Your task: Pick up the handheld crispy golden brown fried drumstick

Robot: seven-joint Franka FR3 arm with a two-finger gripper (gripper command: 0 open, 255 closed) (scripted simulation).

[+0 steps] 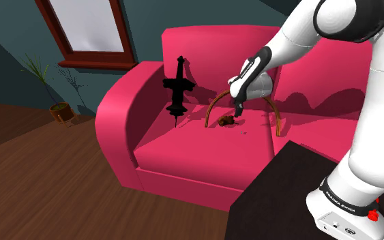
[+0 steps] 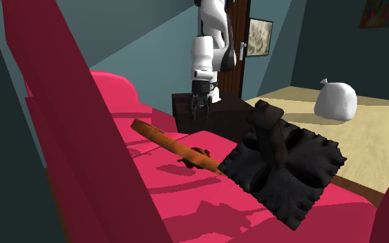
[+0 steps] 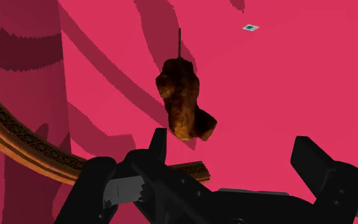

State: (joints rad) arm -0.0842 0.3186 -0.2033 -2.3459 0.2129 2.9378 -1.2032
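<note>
The white Franka arm [image 1: 364, 136] rises from its base [image 1: 344, 211] at the shoulder view's lower right. It climbs to a dark elbow joint [image 1: 350, 17] near the upper right corner, then the forearm [image 1: 299, 34] slopes down and to the left. The wrist [image 1: 255, 76] bends so that the black gripper [image 1: 238, 108] points steeply downward. In the second exterior view the hand hangs almost vertical, with the gripper [image 2: 201, 114] lowest. In the wrist view the gripper [image 3: 232, 139] has its two fingers [image 3: 159, 143] spread well apart, clasping nothing.
</note>
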